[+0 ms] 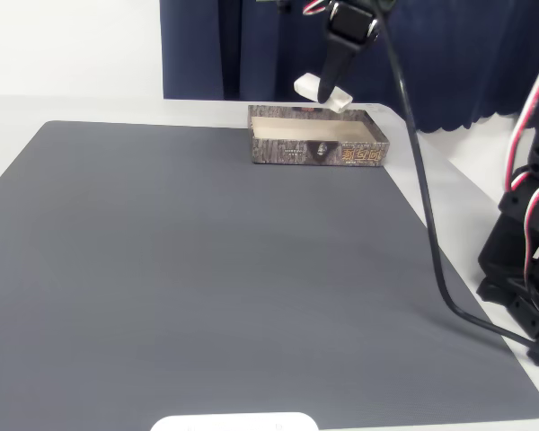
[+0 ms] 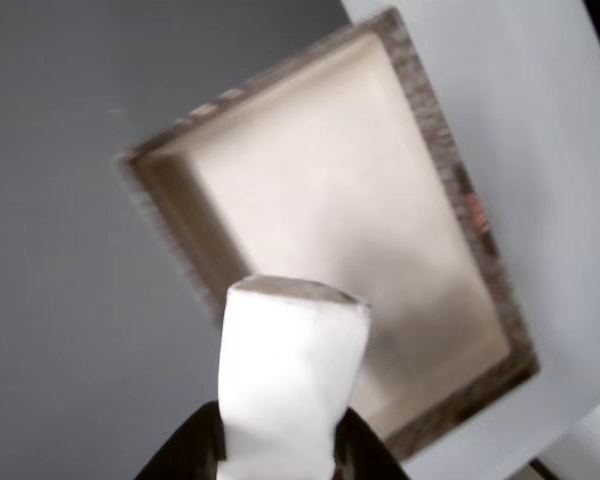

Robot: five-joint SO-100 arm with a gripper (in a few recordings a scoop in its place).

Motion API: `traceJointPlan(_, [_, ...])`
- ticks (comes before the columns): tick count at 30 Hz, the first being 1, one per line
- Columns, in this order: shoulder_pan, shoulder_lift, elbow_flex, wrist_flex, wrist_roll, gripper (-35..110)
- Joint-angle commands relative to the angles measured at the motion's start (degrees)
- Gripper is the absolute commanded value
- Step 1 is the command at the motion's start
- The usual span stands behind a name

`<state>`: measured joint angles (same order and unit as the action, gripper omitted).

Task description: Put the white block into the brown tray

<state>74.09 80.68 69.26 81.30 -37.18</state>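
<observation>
smooth grey mat (image 1: 207,269); black gripper (image 1: 328,94) jaws clamp the rounded white block (image 1: 323,92) above the bark-patterned cardboard brown tray (image 1: 316,153), cream inside.

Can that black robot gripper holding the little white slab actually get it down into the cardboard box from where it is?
Probably yes. The black gripper holds the small white rectangular block above the shallow brown bark-patterned cardboard tray. In the wrist view the tray's pale inside lies open beneath the block, with nothing in between.
</observation>
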Motion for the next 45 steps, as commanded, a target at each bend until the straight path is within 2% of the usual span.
traceJointPlan(1, [1.1, -5.1, -7.3, 0.4, -1.3, 9])
traceJointPlan(9, [2.2, -11.4, -14.9, 0.9, -4.7, 8])
traceJointPlan(15, [2.8, -14.4, -20.5, 2.2, -17.8, 7])
traceJointPlan(19, [4.7, -17.4, -26.8, 7.0, -24.4, 5])
traceJointPlan(24, [6.2, -21.8, -32.9, 12.9, -27.2, 1])
traceJointPlan(37, [3.7, -28.4, -40.2, 11.0, -40.0, 0])
traceJointPlan(45, [3.5, -31.1, -40.1, 9.7, -43.3, 0])
